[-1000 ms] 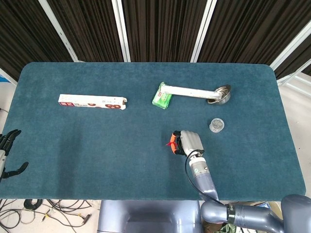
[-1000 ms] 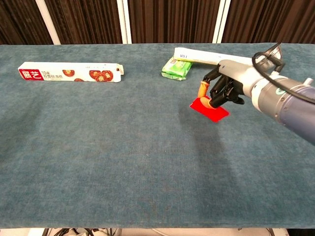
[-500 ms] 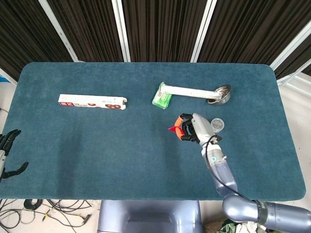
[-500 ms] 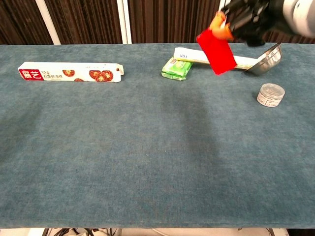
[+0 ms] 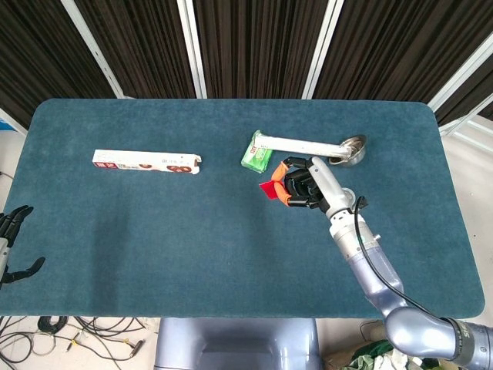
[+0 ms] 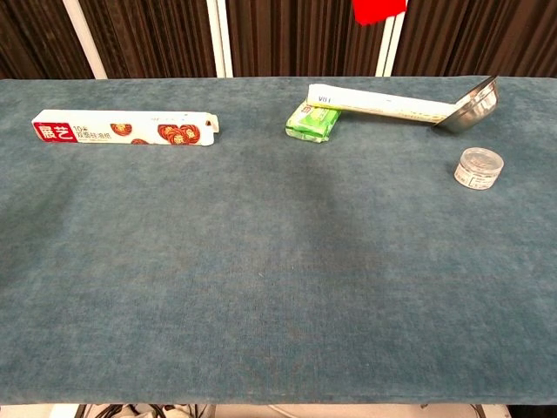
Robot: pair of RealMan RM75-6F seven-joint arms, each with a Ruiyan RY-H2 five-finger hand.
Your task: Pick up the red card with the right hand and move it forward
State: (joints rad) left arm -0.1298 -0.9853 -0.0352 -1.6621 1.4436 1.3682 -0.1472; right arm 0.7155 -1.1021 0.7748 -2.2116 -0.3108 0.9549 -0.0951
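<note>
My right hand [image 5: 306,185] holds the red card [image 5: 269,189] up in the air over the middle of the table, just in front of the green packet [image 5: 257,156]. In the chest view only the card's lower part [image 6: 378,10] shows at the top edge; the hand itself is out of that frame. My left hand [image 5: 11,243] hangs off the table's left front corner with its fingers spread and nothing in them.
A long white box lies at the back right, one end resting on the green packet, the other at a metal bowl. A small clear round jar [image 6: 479,166] stands right of centre. A long white-and-red box [image 5: 146,161] lies at the back left.
My right hand has risen with the red card in it. The card has climbed almost out of the chest view. The left hand has not moved.
</note>
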